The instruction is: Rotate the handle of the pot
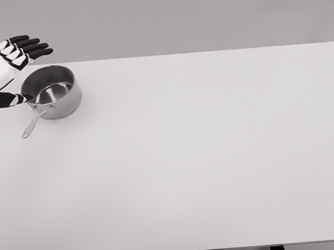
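Fingers [31,47] of the left hand [6,65] are held spread and empty beside a steel pot [51,90] at the table's [216,156] far left corner. Its handle [35,122] is untouched; a careless sweep could push the pot off the far edge.

Pot [51,91] on table [216,156] far-left rear, handle [33,125] toward front-left; left hand [9,65] just left of pot.

Count: one pot, one hand, one desk.
I see one steel pot [51,91] with one handle [33,125], one left hand [3,67], one white desk [216,156].
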